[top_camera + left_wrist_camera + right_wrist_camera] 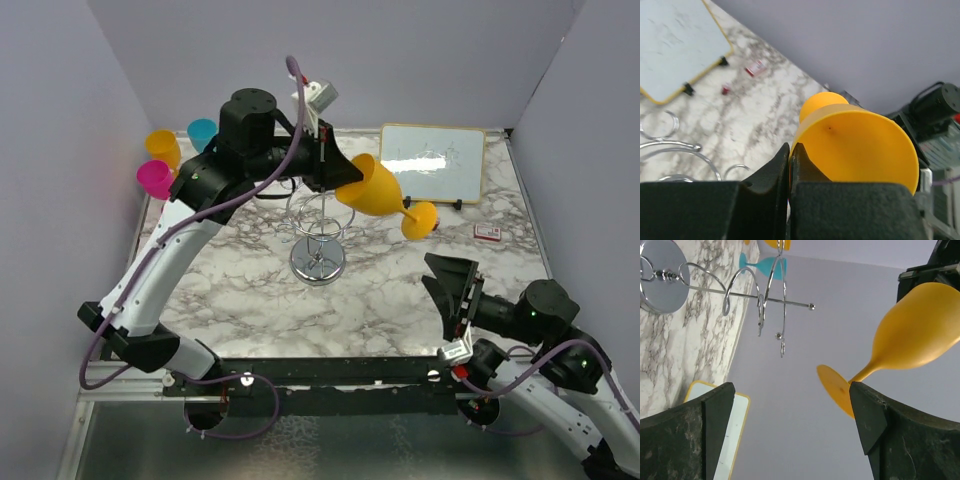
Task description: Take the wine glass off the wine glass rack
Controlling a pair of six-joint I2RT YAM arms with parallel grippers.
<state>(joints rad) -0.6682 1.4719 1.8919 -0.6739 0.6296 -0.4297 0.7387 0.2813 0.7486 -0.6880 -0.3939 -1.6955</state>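
My left gripper (340, 172) is shut on the rim of an orange wine glass (380, 190) and holds it on its side in the air, foot pointing right, just right of the chrome wine glass rack (317, 262). In the left wrist view the glass bowl (860, 145) fills the right and the black fingers (770, 175) pinch its rim. The right wrist view shows the glass (915, 340) apart from the rack (760, 295). My right gripper (450, 285) is open and empty at the near right.
Pink (155, 178), orange (163, 148) and blue (202, 133) glasses stand at the far left corner. A small whiteboard (432, 162) lies at the back right, with a small red-and-white object (488, 233) near it. Grey walls enclose the table.
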